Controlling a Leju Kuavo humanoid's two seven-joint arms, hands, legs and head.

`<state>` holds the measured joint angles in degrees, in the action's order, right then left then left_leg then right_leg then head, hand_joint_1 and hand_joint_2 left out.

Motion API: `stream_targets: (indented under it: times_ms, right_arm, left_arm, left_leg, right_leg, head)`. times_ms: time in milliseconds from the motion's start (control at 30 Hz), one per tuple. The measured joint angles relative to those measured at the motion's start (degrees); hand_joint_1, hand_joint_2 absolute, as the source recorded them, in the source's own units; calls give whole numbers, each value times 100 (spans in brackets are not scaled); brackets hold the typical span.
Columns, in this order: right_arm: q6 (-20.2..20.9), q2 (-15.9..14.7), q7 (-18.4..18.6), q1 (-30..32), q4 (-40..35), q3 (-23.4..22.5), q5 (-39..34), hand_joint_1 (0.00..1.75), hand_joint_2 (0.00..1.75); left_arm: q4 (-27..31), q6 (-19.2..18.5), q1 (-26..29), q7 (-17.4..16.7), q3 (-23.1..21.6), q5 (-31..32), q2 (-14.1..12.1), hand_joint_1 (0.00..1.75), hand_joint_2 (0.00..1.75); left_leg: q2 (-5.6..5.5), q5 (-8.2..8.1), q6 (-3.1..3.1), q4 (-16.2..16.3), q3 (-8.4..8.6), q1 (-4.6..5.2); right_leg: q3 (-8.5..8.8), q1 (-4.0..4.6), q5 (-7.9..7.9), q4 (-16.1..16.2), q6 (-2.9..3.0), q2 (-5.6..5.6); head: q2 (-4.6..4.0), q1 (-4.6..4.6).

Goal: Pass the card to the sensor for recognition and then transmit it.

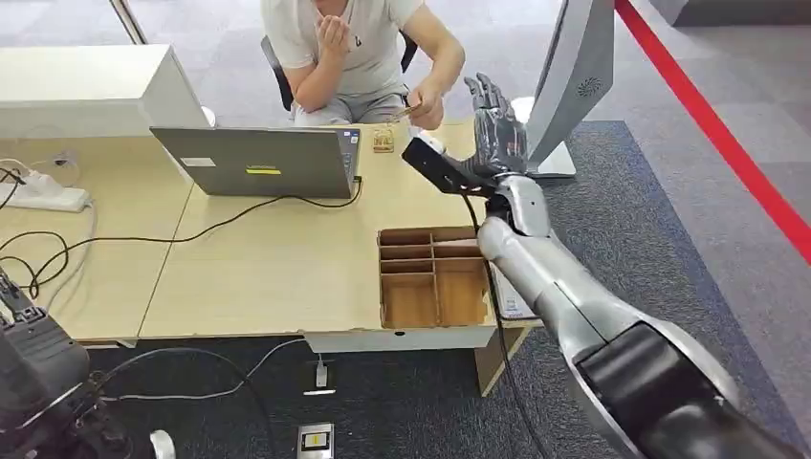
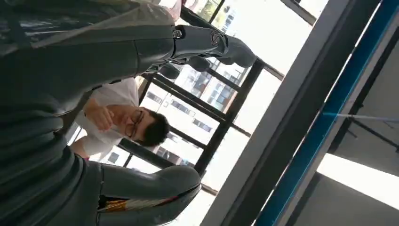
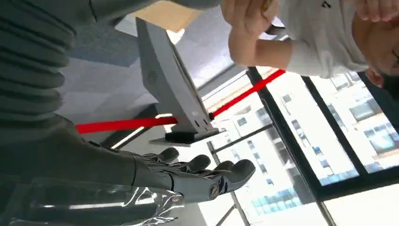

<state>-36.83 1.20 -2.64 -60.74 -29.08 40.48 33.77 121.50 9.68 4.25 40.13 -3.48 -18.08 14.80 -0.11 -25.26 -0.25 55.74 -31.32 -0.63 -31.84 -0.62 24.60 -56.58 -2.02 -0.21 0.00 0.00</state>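
Observation:
My right hand (image 1: 495,124) is raised over the far right of the table, fingers spread and pointing up, holding nothing. In the right wrist view its fingers (image 3: 202,172) stretch out bare. Just left of it a seated person's hand (image 1: 427,99) pinches a thin tan card (image 1: 402,113); the two hands do not touch. The grey upright sensor (image 1: 574,76) stands right behind my right hand, and its stand (image 3: 171,89) appears in the right wrist view. My left hand (image 2: 155,52) is held up with thumb and fingers apart and nothing between them.
A wooden box with compartments (image 1: 435,277) sits at the table's near right edge under my right forearm. An open laptop (image 1: 258,161) stands mid-table, with cables and a power strip (image 1: 43,196) to the left. A small wooden item (image 1: 383,142) lies by the laptop.

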Motion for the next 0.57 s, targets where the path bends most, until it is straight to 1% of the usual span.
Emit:
stream_targets:
  times_ms: [67,200,233,367,400,467,567]
  right_arm:
    - [-28,-92,-62,38,-341,-4,-72,0,0]
    - [-120,-251,-141,307,-1045,-20,-184,0,0]
    - [-122,-278,-141,353,-1157,-24,-195,0,175]
    - [-136,-387,-143,472,-1547,-50,-217,0,175]
    - [-159,-427,-171,550,-1697,-55,-256,0,175]
    - [-205,-529,-200,877,-2111,-100,-356,0,175]
    - [-234,-758,-197,1736,-3028,-199,-488,0,175]
  left_arm:
    - [0,48,-1,0,48,64,4,0,175]
    - [24,83,9,0,107,85,4,0,175]
    - [33,94,8,0,120,85,7,0,175]
    - [37,109,9,0,171,107,11,0,175]
    - [46,163,11,0,181,151,11,0,175]
    - [107,301,34,0,197,223,11,0,175]
    - [238,553,133,0,225,302,11,0,175]
  left_leg:
    - [0,0,0,0,1,0]
    - [-1,0,0,0,0,-1]
    - [-1,0,0,-1,0,0]
    - [0,0,0,0,3,-1]
    - [0,0,0,-1,4,-1]
    - [-1,-1,-1,-1,9,-4]
    - [-2,-2,0,-1,9,-4]
  right_leg:
    - [1,0,0,0,0,0]
    - [0,1,1,0,0,0]
    - [0,1,1,0,0,0]
    - [1,1,1,0,0,0]
    - [4,1,1,1,1,-1]
    - [12,3,2,3,1,-1]
    - [12,3,6,6,-3,-3]
  head:
    - [0,-2]
    - [0,-2]
    - [0,0]
    - [0,0]
    - [0,0]
    - [0,0]
    - [0,-4]
